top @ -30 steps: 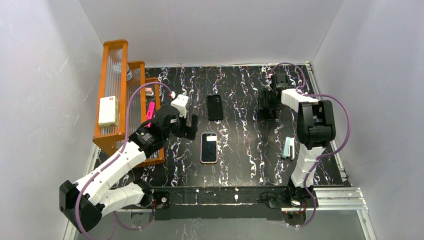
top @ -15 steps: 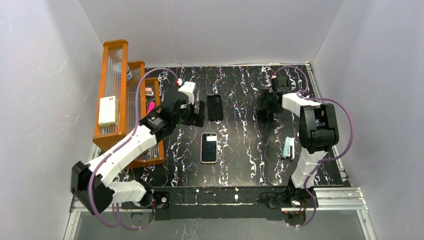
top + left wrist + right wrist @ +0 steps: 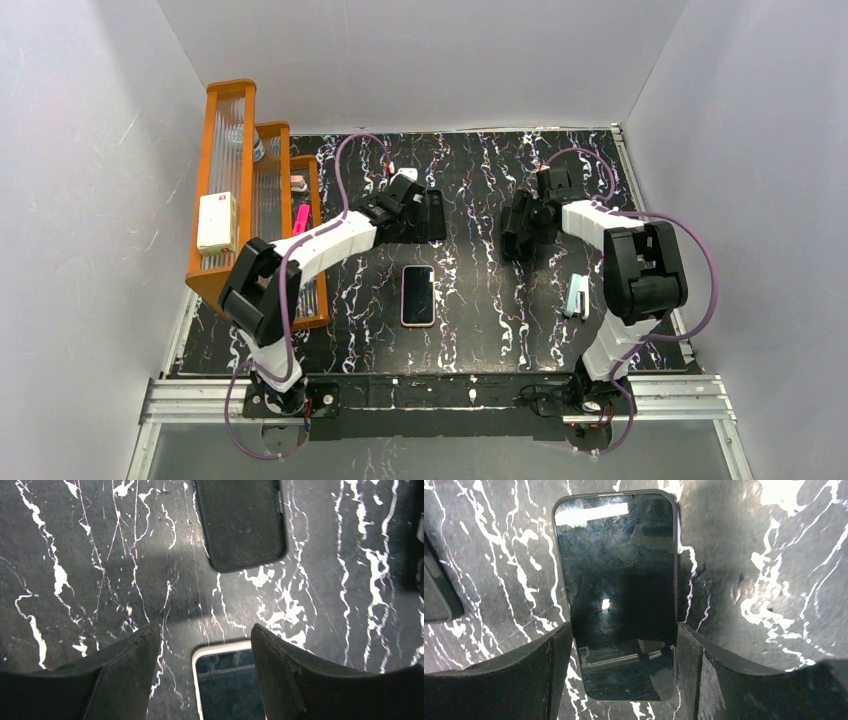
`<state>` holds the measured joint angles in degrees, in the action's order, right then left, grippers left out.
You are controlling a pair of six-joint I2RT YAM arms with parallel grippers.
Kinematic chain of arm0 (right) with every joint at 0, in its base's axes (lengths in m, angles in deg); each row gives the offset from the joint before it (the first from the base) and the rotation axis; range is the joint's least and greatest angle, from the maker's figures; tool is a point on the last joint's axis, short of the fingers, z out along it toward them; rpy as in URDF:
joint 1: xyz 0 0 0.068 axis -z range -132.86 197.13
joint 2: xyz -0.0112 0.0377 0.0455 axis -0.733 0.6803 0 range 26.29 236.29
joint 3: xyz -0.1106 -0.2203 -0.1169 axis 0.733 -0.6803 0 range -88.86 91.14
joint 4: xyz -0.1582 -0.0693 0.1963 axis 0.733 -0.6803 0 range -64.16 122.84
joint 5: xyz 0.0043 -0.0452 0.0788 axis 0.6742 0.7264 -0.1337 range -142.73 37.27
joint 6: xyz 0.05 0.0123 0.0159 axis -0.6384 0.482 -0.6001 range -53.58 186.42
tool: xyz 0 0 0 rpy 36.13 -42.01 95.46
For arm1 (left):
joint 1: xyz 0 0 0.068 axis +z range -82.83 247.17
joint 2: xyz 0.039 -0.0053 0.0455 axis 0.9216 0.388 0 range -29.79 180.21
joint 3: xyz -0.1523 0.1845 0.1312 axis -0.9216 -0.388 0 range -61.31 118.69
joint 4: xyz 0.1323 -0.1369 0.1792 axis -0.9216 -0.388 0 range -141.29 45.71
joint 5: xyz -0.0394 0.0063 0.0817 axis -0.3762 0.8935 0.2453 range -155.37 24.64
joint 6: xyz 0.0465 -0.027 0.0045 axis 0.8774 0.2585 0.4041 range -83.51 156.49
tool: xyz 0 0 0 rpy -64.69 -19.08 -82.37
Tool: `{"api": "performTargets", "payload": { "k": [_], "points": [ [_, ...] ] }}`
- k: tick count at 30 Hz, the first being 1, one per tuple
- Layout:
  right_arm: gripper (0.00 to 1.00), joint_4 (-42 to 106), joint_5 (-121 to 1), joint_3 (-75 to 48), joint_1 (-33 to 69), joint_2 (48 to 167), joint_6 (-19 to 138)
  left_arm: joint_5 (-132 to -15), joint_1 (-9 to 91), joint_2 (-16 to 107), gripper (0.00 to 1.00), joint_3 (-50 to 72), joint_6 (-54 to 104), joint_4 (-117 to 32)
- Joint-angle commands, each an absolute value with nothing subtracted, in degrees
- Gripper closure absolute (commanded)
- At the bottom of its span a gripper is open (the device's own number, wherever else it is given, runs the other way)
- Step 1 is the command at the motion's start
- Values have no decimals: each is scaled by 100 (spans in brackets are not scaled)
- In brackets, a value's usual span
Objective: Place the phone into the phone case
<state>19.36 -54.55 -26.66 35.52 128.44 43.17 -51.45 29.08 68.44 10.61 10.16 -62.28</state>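
1. Surface [image 3: 480,330]: black with white veining. Both arm bases are bolted at its near edge.
2. Phone case [image 3: 418,296]: lies flat near the middle of the surface, nearer than either set of fingers. A pale pink rim frames a dark glossy face. Nothing touches it.
3. Small pale block [image 3: 577,297]: on the surface to the right of the case, just beside the right arm.
4. Right fingers [image 3: 724,680]: beyond the case and to its right, grasping the phone [image 3: 619,570], one finger against each long edge near one end. The phone is screen-up, its glass black and reflective. Whether it rests on the surface or is lifted cannot be told.
5. Left fingers [image 3: 120,680]: beyond the case, left of the right fingers. They are parted and hold nothing. In the wrist view the pale-rimmed end of the case shows between them.
6. Black phone-sized piece [image 3: 240,522]: matte and flat on the surface, just ahead of the left fingers and apart from them.
7. Orange rack [image 3: 230,90]: along the left edge, reaching the far corner. It carries a white box [image 3: 217,222] and a pink item [image 3: 300,218].
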Motion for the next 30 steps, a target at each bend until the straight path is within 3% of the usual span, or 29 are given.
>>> {"api": "performTargets", "payload": {
  "k": [1,21,30],
  "points": [
    [39,1794,-5847,-3024,3485,12549,3962,-4570,2909,7190,38,1323,674,-5739],
    [42,1960,-6113,-3347,3474,12215,3938,-4408,3043,8743,66,1828,342,-5044],
    [43,1906,-5900,-3529,3479,11896,3788,-5237,3026,8493,99,1551,329,-4930]
  ]
}}
